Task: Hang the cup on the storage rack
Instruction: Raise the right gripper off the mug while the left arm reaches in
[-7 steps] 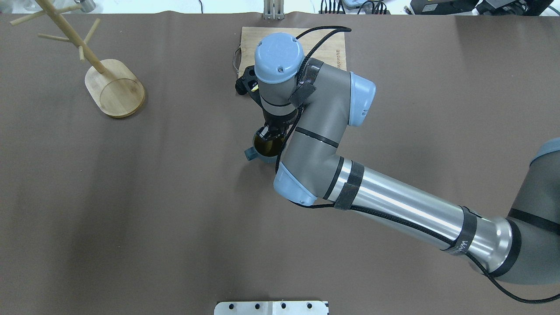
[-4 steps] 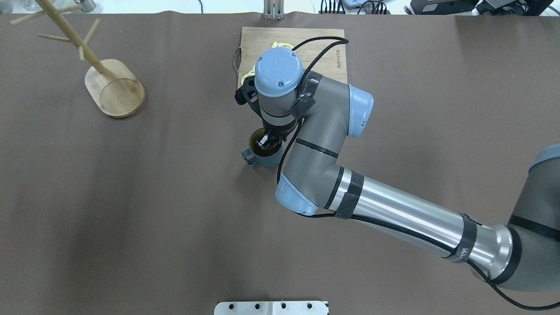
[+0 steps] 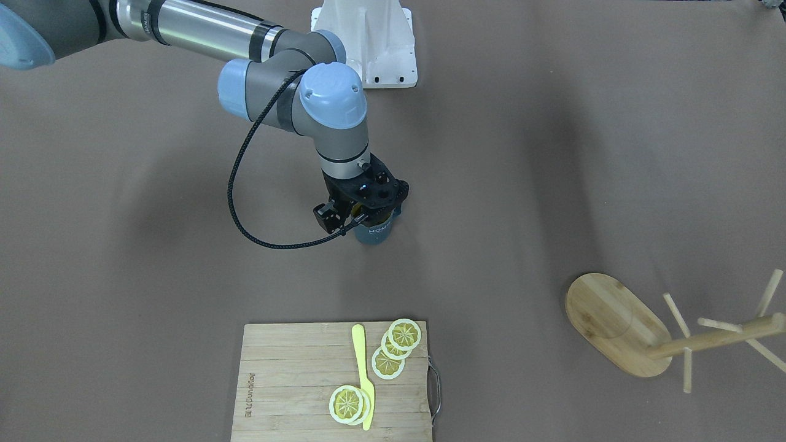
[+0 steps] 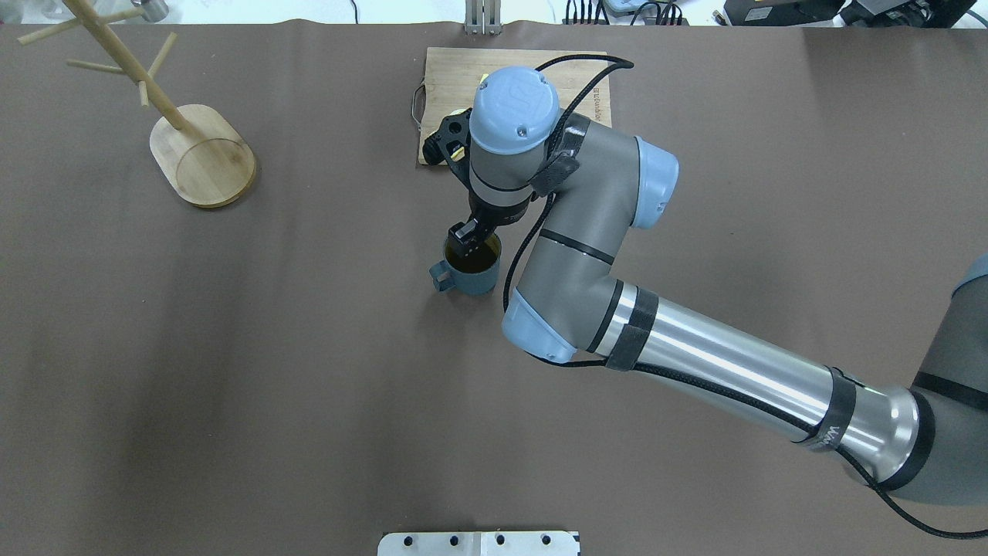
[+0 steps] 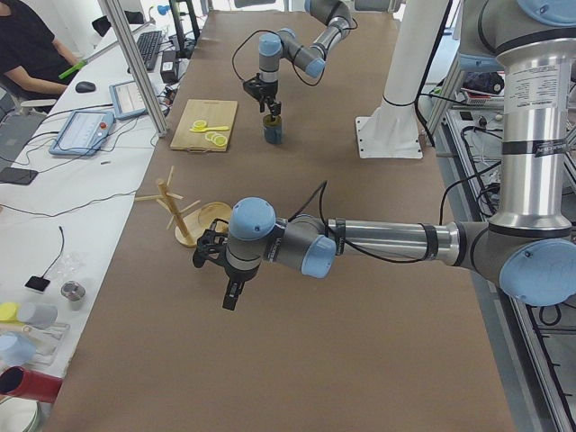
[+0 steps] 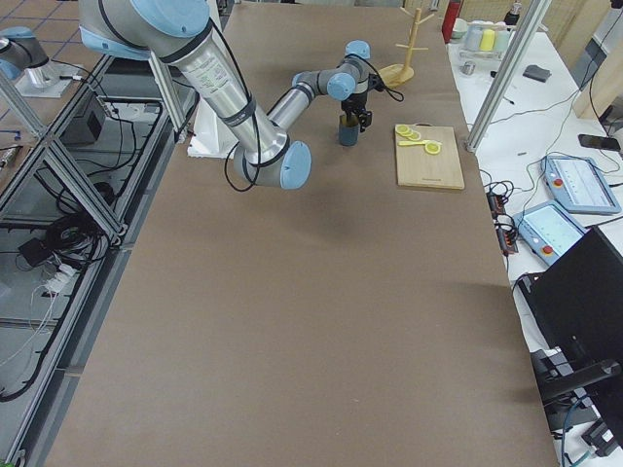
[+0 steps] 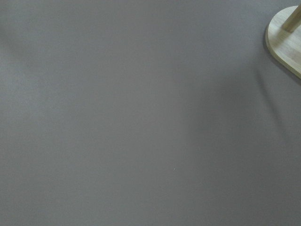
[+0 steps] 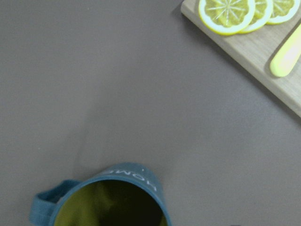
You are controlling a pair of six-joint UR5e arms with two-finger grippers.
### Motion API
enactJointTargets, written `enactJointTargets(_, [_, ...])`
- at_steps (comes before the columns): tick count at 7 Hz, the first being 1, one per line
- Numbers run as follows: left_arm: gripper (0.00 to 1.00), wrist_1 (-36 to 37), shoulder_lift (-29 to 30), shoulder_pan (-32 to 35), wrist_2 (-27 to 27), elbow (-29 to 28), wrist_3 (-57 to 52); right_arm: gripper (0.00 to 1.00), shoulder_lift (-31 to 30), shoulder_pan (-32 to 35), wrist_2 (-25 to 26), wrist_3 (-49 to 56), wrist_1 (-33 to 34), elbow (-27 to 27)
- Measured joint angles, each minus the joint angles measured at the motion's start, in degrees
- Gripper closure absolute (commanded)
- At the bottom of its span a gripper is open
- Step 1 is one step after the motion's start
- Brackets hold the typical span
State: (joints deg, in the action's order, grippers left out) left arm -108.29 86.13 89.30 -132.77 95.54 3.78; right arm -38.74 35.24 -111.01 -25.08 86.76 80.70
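Teal-blue and upright, the cup [image 4: 472,281] stands on the brown table [image 4: 231,347] near the middle, on my side of the cutting board [image 3: 295,374], its handle turned toward my left. My right gripper [image 4: 465,236] hangs straight down over its mouth. One finger dips into the yellowish inside at the far rim. The other I take to be outside the wall, though my own wrist hides it. Those fingers are opening, not pinching the wall. The cup's foot looks to be on the table, so I judge that nothing is lifted yet.

The storage rack [image 4: 204,154] stands well apart, at the far left corner of the table, every peg that shows bare. My left gripper [image 5: 231,295] hovers above the table near the rack's base. Its fingers show only small and from the side, so wide or narrow I cannot say.

By my reckoning my right gripper is letting go of the cup. What is left: secure the wall, lift, carry the cup across to the rack, and slip the handle over a peg.
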Motion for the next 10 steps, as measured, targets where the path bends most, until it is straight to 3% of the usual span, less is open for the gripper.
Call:
enactJointTargets(4, [0.01,-3.15,0.05,0.07,-0.78,0.52,0.10,0.00,-0.54,6.21,-4.67,-0.06,1.84,3.61])
enactJointTargets(6, [0.01,-6.83,-0.73,-0.04,-6.48,2.32,0.75,0.00,-2.80,11.18,-9.89,0.15,1.82,3.85])
enactJointTargets(10, [0.02,-8.88,-3.99,-9.25,-11.02,17.27,22.31,0.00,-8.45,15.63,-13.35,0.65,1.37,4.15])
